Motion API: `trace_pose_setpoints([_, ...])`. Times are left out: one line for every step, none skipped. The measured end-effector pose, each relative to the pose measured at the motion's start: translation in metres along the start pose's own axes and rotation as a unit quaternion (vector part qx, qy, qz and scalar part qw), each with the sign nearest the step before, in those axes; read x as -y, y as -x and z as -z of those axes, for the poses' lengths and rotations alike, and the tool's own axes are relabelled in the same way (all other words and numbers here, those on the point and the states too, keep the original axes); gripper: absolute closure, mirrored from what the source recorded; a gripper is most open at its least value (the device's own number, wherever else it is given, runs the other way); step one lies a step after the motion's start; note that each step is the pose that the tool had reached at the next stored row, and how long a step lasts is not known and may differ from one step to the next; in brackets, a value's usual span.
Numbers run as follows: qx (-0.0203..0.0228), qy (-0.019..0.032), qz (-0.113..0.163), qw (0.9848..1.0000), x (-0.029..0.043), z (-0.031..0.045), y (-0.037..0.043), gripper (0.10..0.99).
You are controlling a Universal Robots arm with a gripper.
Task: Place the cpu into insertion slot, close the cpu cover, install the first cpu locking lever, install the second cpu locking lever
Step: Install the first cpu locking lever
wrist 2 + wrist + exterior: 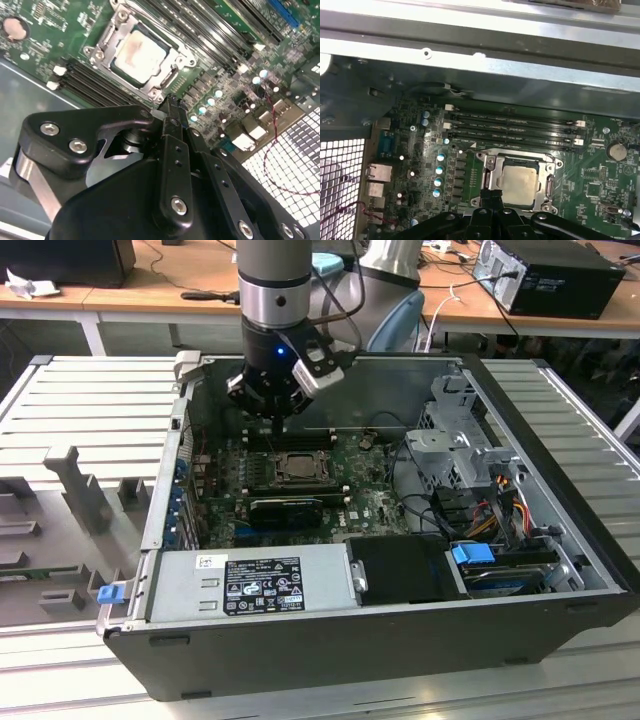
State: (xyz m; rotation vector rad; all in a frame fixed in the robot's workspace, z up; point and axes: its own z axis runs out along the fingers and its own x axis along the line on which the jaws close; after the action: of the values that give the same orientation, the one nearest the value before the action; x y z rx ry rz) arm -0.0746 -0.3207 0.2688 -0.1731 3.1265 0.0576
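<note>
The pincer (278, 428) hangs inside the open computer case (520, 540), pointing down at the motherboard (370, 505). In both wrist views we see its two black fingers (172, 150) pressed together at the tips, with nothing between them. In the exterior view its body sits just above the board, with a blue light on its housing.

The cpu (137, 54) lies flat in the slot (270, 472), just beyond the pincer's tips. We see its pale metal face through the window of the cover (492, 175). The cover is down over it, framing it on all sides. In the second wrist view the pincer (170, 102) ends right beside one edge of that frame. We cannot tell whether it touches. In the first wrist view the pincer (491, 200) meets the same side of the cover, close to the cpu (519, 182). We cannot make out how the levers stand.

The long black memory slots (515, 127) run on both sides of the cpu. A black card stands near the slot, on the side toward the grey power supply (250, 585). That supply sits well apart from the pincer, along the case's near wall. The case rests on a ribbed grey counter (80, 400).
</note>
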Motion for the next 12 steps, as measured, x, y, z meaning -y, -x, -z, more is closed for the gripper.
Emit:
trace_pose_setpoints([0.0001,0.0001,-0.002,1.0000,-0.0001,-0.0011,-0.0015,0.980])
trace_pose_setpoints([0.0001,0.0000,-0.003,1.0000,-0.0002,-0.0021,-0.0025,0.980])
trace_pose_setpoints([0.0002,0.0000,-0.006,1.0000,-0.0004,-0.0048,-0.0048,0.980])
trace_pose_setpoints([0.0002,0.0000,-0.006,1.0000,-0.0009,-0.0082,-0.0111,0.980])
trace_pose_setpoints([0.0002,-0.0001,-0.006,1.0000,-0.0013,-0.0095,-0.0157,0.980])
trace_pose_setpoints([0.0001,-0.0001,-0.006,1.0000,-0.0018,-0.0105,-0.0202,0.980])
trace_pose_setpoints([0.0003,0.0003,-0.006,1.0000,-0.0026,-0.0120,-0.0268,0.980])
trace_pose_setpoints([0.0004,0.0007,-0.006,1.0000,-0.0032,-0.0124,-0.0282,0.980])
trace_pose_setpoints([0.0003,0.0011,-0.006,1.0000,-0.0044,-0.0126,-0.0294,0.980])
trace_pose_setpoints([0.0004,0.0015,-0.006,1.0000,-0.0068,-0.0128,-0.0308,0.980])
trace_pose_setpoints([0.0004,0.0018,-0.006,1.0000,-0.0097,-0.0129,-0.0313,0.980])
trace_pose_setpoints([0.0004,0.0018,-0.006,1.0000,-0.0123,-0.0130,-0.0314,0.980])
